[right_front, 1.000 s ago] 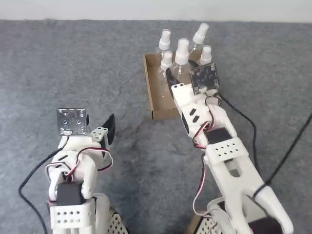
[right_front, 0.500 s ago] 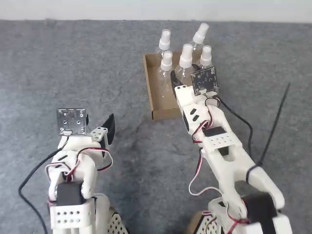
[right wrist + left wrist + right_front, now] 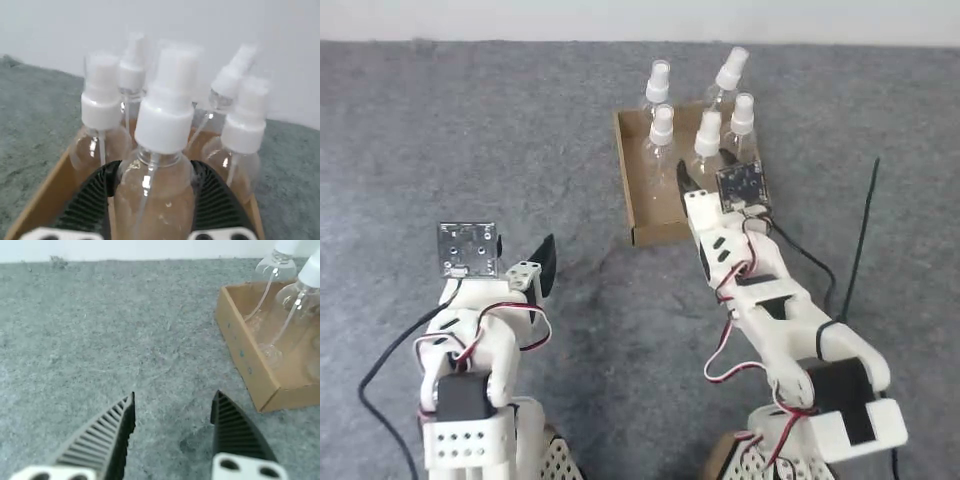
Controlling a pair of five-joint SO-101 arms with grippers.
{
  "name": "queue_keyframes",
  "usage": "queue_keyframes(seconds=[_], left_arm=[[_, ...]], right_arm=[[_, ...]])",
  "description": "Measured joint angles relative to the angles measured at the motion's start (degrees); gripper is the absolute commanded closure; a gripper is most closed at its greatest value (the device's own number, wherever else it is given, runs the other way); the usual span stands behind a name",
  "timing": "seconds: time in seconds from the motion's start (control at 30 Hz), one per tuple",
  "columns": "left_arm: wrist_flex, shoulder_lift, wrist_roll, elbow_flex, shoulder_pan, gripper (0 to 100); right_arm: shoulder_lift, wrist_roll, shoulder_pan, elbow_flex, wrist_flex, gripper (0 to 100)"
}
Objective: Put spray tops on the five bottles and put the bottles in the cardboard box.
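Five clear bottles with white spray tops stand in or at the cardboard box (image 3: 638,205). My right gripper (image 3: 704,162) is shut on the bottle (image 3: 707,133) in the middle, holding it upright inside the box. In the right wrist view that bottle (image 3: 159,187) sits between the black fingers (image 3: 97,192), and other bottles (image 3: 101,131) stand beside and behind it. Two more bottles (image 3: 660,80) stand at the far end. My left gripper (image 3: 172,420) hangs open over the grey mat, left of the box (image 3: 250,371) and well apart from it.
Grey carpet (image 3: 470,130) covers the table, and a pale wall runs along its far edge. A black cable (image 3: 860,230) rises to the right of the right arm. Bare carpet lies left of the box and in front of it.
The right gripper has drawn back toward the arm's base and sunk lower, carrying the held bottle down between the others in the box. The left arm has kept still.
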Motion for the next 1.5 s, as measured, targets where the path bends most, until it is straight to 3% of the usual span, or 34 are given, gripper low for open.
queue_keyframes(seconds=[0.57,1.1,1.33,1.5], left_arm=[[0.0,0.0,0.0,0.0,0.1,77],[0.0,0.0,0.0,0.0,0.1,77],[0.0,0.0,0.0,0.0,0.1,77],[0.0,0.0,0.0,0.0,0.1,77]], right_arm=[[1.0,-3.8,0.8,1.6,-2.3,99.2],[5.9,-2.4,0.8,1.5,-7.8,98.3],[5.8,-2.2,0.7,3.0,-7.9,76.7],[6.0,-2.1,1.1,3.7,-7.8,76.5]])
